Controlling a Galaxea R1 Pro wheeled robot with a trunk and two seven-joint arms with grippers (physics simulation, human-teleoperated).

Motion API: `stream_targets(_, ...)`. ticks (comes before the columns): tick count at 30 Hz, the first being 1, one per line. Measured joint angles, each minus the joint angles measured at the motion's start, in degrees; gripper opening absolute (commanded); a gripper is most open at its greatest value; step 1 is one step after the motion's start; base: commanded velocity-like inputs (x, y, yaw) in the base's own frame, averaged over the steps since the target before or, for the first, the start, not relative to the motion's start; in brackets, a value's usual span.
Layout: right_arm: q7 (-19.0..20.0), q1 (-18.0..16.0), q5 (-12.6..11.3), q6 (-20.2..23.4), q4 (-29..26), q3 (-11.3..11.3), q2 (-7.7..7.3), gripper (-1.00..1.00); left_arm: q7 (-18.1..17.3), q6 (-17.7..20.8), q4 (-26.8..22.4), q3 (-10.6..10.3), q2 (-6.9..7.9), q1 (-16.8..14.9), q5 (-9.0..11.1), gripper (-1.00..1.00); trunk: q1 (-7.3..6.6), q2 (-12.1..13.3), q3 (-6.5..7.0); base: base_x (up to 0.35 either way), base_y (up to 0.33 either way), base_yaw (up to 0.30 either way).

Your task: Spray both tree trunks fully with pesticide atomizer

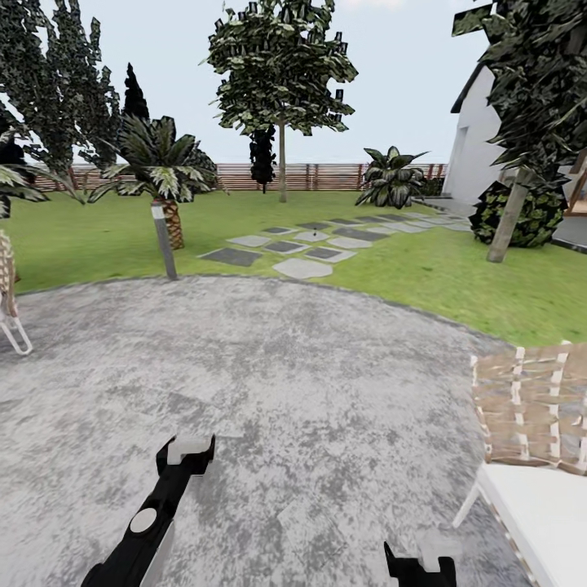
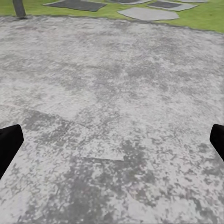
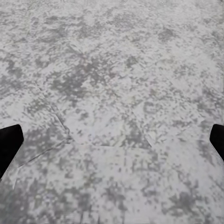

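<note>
Two trees with pale bare trunks stand on the lawn: one far off at centre [image 1: 282, 163], the other leaning at the right [image 1: 509, 218]. A tiny dark speck [image 1: 315, 222] sits among the stepping stones, too small to say whether it is the pesticide atomizer. My left gripper [image 1: 187, 453] hangs low over the grey paved circle, open and empty; in the left wrist view [image 2: 112, 140] its black fingertips sit far apart. At the bottom edge is my right gripper [image 1: 420, 564], which is also open, with only paving between its tips [image 3: 112, 140].
A grey bollard post [image 1: 165, 241] and a palm-like plant [image 1: 167, 175] stand at the paving's far left edge. A woven chair [image 1: 530, 456] is close on the right, another [image 1: 10, 303] at the left. Stepping stones [image 1: 303, 267] lead across the lawn toward a brown slat fence [image 1: 236, 175] and a white house [image 1: 477, 151].
</note>
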Motion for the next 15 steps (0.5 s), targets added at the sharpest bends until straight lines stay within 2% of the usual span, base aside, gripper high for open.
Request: stream_targets(15,0.0,0.02,-0.01,0.0,0.0,0.0,0.0,1.0,0.0,0.0,0.0,0.0,0.0,0.01,0.0,1.0,0.0,0.0,0.0,0.327,0.0,0.0)
